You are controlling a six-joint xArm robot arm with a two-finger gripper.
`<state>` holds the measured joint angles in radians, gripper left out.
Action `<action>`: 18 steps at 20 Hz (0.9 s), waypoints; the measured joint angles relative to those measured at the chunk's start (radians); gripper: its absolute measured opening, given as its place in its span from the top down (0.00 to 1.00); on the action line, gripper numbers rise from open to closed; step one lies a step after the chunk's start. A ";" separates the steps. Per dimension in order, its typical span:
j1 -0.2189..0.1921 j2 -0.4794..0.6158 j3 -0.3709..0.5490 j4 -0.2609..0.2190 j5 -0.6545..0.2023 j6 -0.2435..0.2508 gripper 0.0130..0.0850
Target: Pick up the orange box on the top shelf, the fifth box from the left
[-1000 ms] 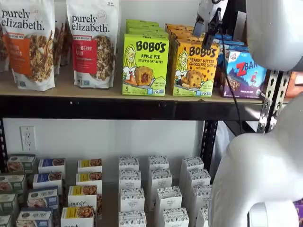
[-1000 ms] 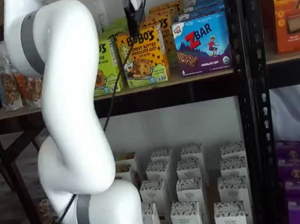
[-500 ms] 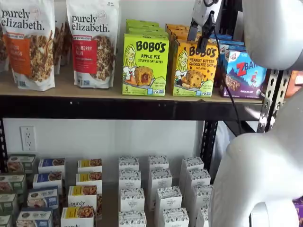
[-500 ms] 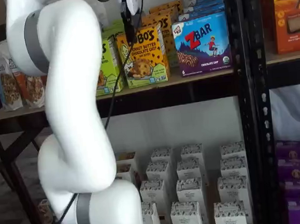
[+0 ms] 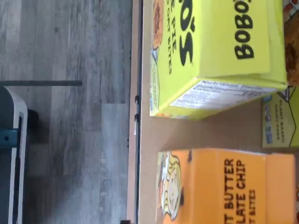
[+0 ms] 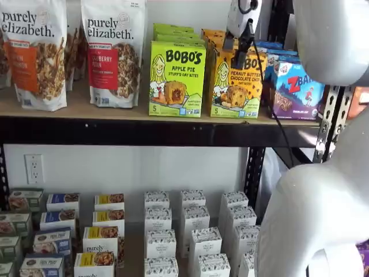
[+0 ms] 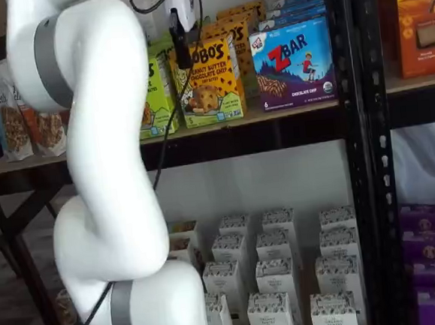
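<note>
The orange box (image 6: 237,86) stands at the front of the top shelf (image 6: 115,130), heading a row of like cartons; both shelf views show it, here too (image 7: 211,80). My gripper (image 6: 236,47) hangs in front of its upper left corner, open, with a gap between the two black fingers and nothing in them. In a shelf view the gripper (image 7: 181,51) appears side-on as a single dark finger over the carton's left edge. The wrist view looks down on the orange box (image 5: 224,186) and the tan shelf board (image 5: 201,133).
A lime-green Apple Pie carton (image 6: 176,78) stands directly left of the orange box, a blue-purple ZBar carton (image 6: 297,89) directly right. Granola bags (image 6: 115,52) fill the shelf's left part. White boxes (image 6: 190,236) crowd the lower shelf. My white arm (image 7: 95,142) and a black cable hang in front.
The gripper has moved left and slightly down, from the orange box's right side to its upper left corner. Its fingers have stayed open. The boxes have not moved.
</note>
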<state>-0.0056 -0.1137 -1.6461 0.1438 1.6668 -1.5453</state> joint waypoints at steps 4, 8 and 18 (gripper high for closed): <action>0.012 -0.008 0.022 -0.003 -0.021 0.010 0.00; 0.017 -0.017 0.042 -0.004 -0.040 0.013 0.00; 0.013 -0.040 0.087 -0.008 -0.077 0.006 0.11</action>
<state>0.0069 -0.1533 -1.5590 0.1359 1.5902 -1.5393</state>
